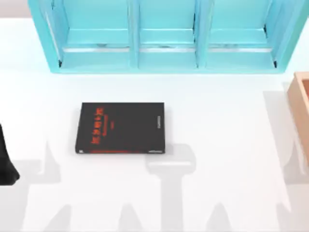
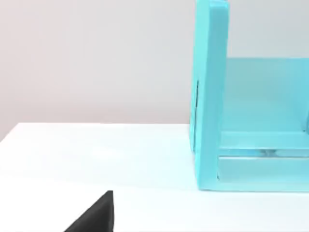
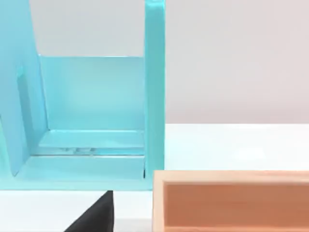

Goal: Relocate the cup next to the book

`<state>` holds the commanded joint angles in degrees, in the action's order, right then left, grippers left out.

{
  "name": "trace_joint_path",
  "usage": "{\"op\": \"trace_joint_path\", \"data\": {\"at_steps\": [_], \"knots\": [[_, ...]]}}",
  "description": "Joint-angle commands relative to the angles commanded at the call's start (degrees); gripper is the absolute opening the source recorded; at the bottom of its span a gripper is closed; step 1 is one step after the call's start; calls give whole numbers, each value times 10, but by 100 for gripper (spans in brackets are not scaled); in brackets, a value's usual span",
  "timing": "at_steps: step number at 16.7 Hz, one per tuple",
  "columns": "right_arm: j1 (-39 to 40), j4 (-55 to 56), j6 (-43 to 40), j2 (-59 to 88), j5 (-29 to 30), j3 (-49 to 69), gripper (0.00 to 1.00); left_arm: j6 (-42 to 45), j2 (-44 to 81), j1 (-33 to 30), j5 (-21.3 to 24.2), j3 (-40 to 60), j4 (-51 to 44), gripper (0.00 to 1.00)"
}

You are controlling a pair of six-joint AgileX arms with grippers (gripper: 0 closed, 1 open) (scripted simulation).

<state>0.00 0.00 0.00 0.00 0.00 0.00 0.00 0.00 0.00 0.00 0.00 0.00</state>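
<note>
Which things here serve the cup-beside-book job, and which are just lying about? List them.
For the job:
- book, flat on the table

Just lying about:
- turquoise shelf unit
- wooden box at the table's right edge

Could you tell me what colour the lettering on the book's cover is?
Red, on the black cover of the book, with small grey text; the top view shows it best.

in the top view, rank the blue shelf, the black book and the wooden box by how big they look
1. Blue shelf, spanning most of the table's back edge.
2. Black book.
3. Wooden box, but the picture's right edge cuts it off, so its real size is unsure.
</note>
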Motion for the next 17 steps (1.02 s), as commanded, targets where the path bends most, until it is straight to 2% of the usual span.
{"op": "trace_joint_path", "data": {"at_steps": [4,8,12,17], "knots": [[0,0,0,0,0,0,100,17,16,2,-2,15,-11,100],[0,0,0,0,0,0,100,122,116,15,-9,100,-74,100],[0,0,0,0,0,0,100,323,294,48,-17,230,-181,100],[0,0,0,0,0,0,100,666,561,126,-22,408,-350,100]]}}
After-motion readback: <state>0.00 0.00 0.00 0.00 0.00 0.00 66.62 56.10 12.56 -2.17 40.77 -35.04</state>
